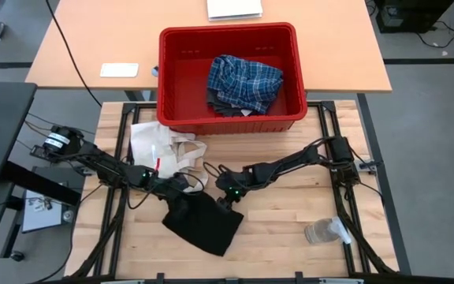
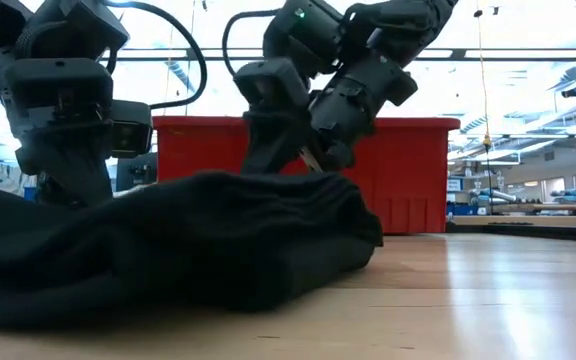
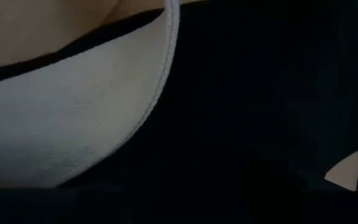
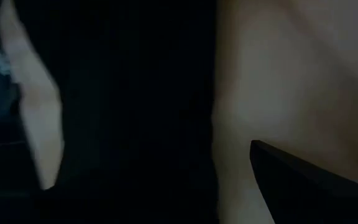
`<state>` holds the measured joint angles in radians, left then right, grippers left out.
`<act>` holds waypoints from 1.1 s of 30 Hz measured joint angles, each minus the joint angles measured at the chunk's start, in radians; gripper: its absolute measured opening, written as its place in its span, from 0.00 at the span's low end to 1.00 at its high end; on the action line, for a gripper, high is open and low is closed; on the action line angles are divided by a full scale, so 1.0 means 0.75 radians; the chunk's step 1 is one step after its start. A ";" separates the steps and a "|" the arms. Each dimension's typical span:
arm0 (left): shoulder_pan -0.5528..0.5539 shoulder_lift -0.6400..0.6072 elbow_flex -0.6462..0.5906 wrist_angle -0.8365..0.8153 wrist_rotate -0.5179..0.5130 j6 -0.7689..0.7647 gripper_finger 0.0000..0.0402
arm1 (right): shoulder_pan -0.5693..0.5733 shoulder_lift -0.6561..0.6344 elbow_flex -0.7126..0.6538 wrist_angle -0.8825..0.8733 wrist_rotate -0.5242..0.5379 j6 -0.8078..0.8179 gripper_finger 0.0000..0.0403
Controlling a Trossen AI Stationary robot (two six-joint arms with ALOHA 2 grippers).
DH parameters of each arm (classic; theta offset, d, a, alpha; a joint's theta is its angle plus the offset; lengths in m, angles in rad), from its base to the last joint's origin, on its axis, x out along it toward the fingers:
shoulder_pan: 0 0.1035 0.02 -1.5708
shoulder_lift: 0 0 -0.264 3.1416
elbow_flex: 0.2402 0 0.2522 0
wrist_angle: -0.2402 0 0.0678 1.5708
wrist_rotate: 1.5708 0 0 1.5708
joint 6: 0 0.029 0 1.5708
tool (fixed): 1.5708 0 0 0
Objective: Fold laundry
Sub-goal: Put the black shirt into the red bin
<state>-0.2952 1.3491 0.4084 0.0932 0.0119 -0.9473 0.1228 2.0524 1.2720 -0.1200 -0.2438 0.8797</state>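
The black garment point(image 1: 205, 223) lies bunched on the wooden table near its front edge, and in the low view it is a dark heap point(image 2: 168, 240). The plaid shirt point(image 1: 243, 83) rests crumpled inside the red bin point(image 1: 172, 79). My left gripper point(image 1: 181, 185) is low at the garment's far left corner, between it and the cream tote bag point(image 1: 156, 146); the cloth hides its tip. My right gripper point(image 1: 225, 199) slants down over the garment's far right edge point(image 2: 318, 180), open, with one finger point(image 4: 303, 180) over bare wood. My right gripper comes at the black garment's raised far edge point(image 2: 318, 180) from above, slanting down, with a finger on either side of that edge. I cannot tell whether the fingers touch the cloth.
The red bin point(image 2: 408, 170) stands at the table's far side. The cream tote bag point(image 3: 73, 124) lies behind and a little left of the garment. A clear plastic bottle point(image 1: 325, 231) lies at the front right. Bare wood stretches between the garment and the bottle.
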 joint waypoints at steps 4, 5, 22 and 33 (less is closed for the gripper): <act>0.001 0.000 0.000 0.002 -0.001 -0.008 0.52 | 0.004 -0.027 0.000 0.064 -0.136 0.105 0.74; 0.001 0.000 0.000 0.002 -0.002 -0.008 0.52 | 0.008 -0.034 0.001 0.071 -0.162 0.120 0.74; 0.002 0.000 0.000 0.006 0.003 -0.001 0.52 | -0.037 -0.037 0.000 0.085 -0.263 0.284 0.76; 0.002 -0.001 0.000 0.007 0.008 0.024 0.52 | -0.074 -0.037 -0.001 0.182 -0.290 0.394 0.78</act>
<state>-0.2935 1.3483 0.4084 0.0986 0.0181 -0.9292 0.0673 2.0248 1.2716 0.0168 -0.4613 1.1750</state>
